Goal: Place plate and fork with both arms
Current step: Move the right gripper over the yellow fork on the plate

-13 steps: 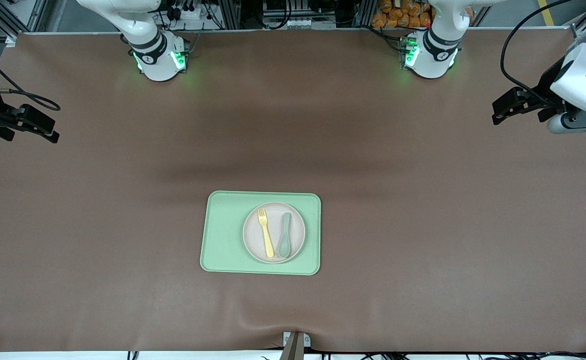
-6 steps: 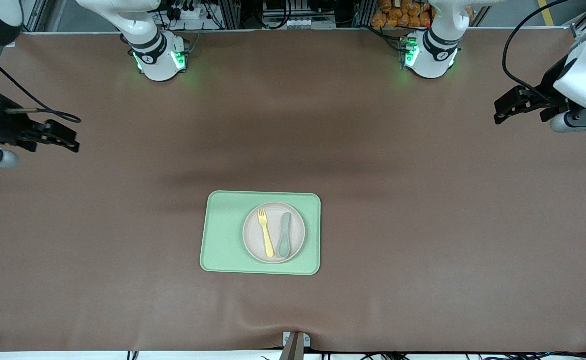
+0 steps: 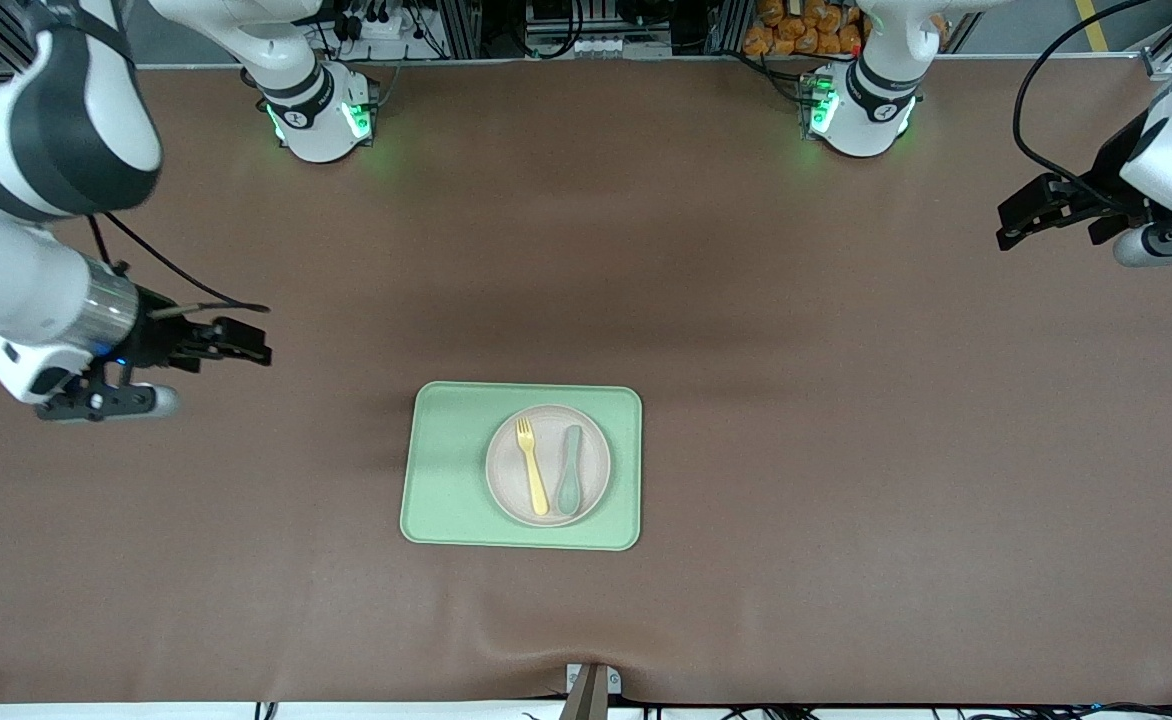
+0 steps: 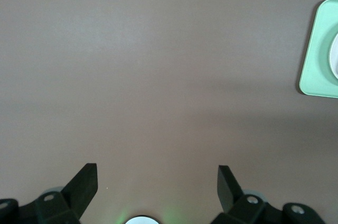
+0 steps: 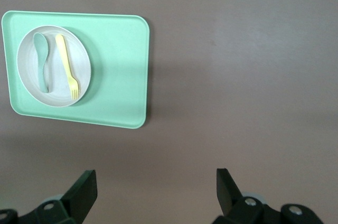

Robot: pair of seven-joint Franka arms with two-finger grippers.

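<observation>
The pale beige-pink plate (image 3: 596, 462) sits on a light-green tray (image 3: 451, 470) in the middle of the table. The pale-yellow fork (image 3: 531, 468) lies on the plate beside a grey-green spoon (image 3: 569, 482). My right gripper (image 3: 260, 348) is open and empty over bare table, toward the right arm's end from the tray. My left gripper (image 3: 1006, 226) is open and empty over the left arm's end of the table. The right wrist view shows the plate (image 5: 55, 91), fork (image 5: 67, 66), spoon (image 5: 40, 59), tray (image 5: 119, 71) and the open gripper (image 5: 156, 182). The left wrist view shows the open gripper (image 4: 157, 177) and a tray corner (image 4: 317, 55).
The brown table mat (image 3: 826, 420) covers the whole table. The two arm bases with green lights (image 3: 321, 115) (image 3: 858, 110) stand at the edge farthest from the front camera. A small metal bracket (image 3: 591, 685) sits at the nearest edge.
My right arm has swung in from the table's end toward the tray, with its gripper still open. My left gripper has stayed almost still over the left arm's end of the table.
</observation>
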